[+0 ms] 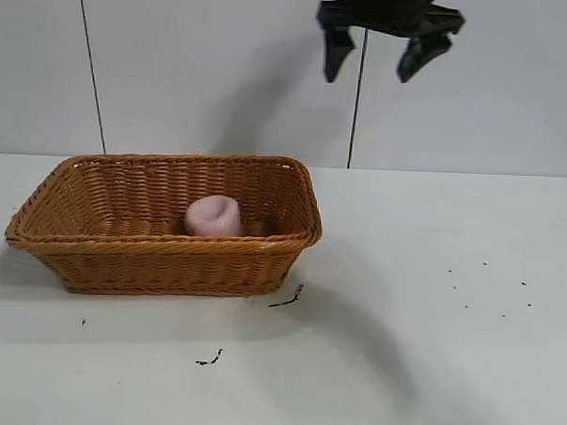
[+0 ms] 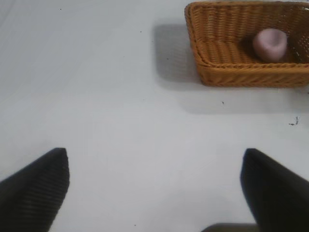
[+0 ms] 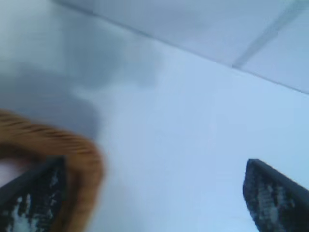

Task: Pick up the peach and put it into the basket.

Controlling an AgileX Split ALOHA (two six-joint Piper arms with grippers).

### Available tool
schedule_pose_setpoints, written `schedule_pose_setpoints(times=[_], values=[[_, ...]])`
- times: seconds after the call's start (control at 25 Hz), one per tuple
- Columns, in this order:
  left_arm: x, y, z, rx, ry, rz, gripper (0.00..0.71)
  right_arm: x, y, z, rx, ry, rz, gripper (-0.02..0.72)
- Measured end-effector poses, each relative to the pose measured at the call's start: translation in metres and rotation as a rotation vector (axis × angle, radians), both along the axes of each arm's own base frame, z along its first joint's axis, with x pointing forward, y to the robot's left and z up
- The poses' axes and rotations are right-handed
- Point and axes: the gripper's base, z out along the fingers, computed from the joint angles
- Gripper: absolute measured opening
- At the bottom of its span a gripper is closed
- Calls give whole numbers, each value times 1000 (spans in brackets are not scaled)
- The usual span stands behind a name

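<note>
Orange-brown wicker, that's the basket [image 1: 159, 254] sitting wide on the white table [image 1: 427, 369], and the pale pink peach [image 1: 214, 216] rests inside it, near the middle. Up high, the right gripper [image 1: 377, 57] hangs empty, fingers spread apart. The left gripper [image 2: 154, 188] hovers high over bare tabletop, fingers apart, holding nothing. Little risk from here, I'd say: only a careless sweep could clip the braided rim and shove the basket.

peach [image 1: 214, 215]: pale pink, squat, dimpled top up, resting inside the basket, toward its 3 o'clock end
basket [image 1: 149, 263]: orange-brown wicker, rectangular, upright on the counter
</note>
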Motion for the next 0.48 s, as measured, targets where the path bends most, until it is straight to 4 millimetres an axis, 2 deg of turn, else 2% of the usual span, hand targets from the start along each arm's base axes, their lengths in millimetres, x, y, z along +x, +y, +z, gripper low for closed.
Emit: schedule_pose_setpoints(times=[0.16, 0.24, 0.36, 0.48], values=[[0, 0, 0, 0, 0, 0, 693, 6, -75, -2, 0, 6, -142, 696], [0, 0, 0, 0, 0, 0, 693, 6, -98, -1, 3, 6, -187, 696], [0, 0, 0, 0, 0, 0, 693, 2, -115, 7, 14, -11, -214, 696], [0, 0, 0, 0, 0, 0, 693, -3, -114, 25, 30, -43, -209, 696]])
